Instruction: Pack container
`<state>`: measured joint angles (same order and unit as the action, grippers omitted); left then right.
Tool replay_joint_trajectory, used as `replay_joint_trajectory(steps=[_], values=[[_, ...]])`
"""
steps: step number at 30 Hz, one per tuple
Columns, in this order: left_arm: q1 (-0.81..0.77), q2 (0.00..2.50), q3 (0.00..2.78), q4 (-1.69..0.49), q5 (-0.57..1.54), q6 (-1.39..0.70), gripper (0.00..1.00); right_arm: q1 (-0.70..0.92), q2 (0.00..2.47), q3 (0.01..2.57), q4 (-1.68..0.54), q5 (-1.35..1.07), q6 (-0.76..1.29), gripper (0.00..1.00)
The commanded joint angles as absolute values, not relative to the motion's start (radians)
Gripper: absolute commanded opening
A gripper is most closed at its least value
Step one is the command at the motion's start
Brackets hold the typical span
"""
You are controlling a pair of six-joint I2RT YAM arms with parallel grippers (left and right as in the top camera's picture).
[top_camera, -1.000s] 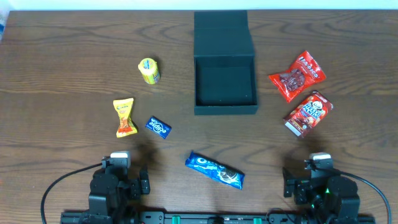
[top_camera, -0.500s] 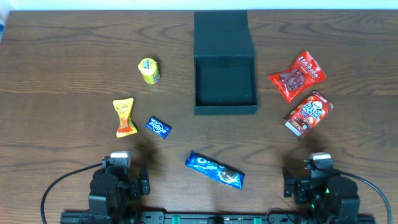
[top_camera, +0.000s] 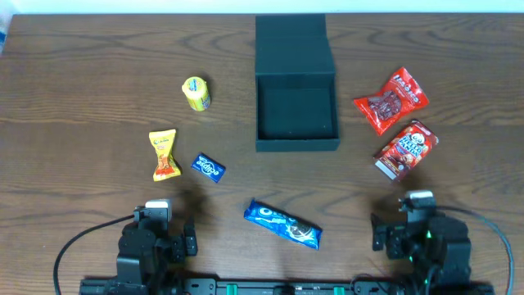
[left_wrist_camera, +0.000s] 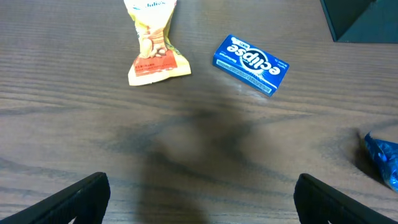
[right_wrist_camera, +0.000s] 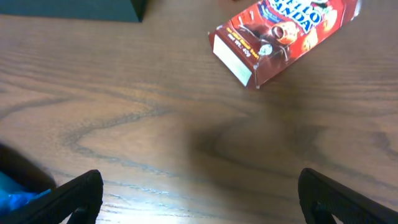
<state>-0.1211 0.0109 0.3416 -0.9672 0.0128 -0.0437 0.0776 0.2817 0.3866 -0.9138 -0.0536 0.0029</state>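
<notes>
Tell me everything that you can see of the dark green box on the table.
The container is a square box, dark teal-green, matte and unmarked; it looks like stiff card. Its hinged lid is open, folded back behind the box toward the far table edge. The inside is empty. The box stands upright, mouth up, in the middle of the far half of the wooden table. Only the table touches it.

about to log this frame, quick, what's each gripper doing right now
Left gripper: open, holding nothing.
Right gripper: open, holding nothing.
</notes>
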Motion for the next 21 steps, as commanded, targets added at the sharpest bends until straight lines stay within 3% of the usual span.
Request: replay_joint_trajectory(steps=[1,12,21], values=[[-0.117,0.004,0.309,-0.995,0.016,-0.03,0.95,0.064,0.443,0.506,-0.866,-0.056,-0.006,0.99],[-0.117,0.004,0.309,-0.995,0.016,-0.03,0.95,0.066,0.954,1.029,-0.825,-0.097,0.026,0.99],[-0.117,0.004,0.309,-0.995,0.016,-0.03,0.95,0.067,1.177,1.237,-0.9,-0.196,0.135,0.99]])
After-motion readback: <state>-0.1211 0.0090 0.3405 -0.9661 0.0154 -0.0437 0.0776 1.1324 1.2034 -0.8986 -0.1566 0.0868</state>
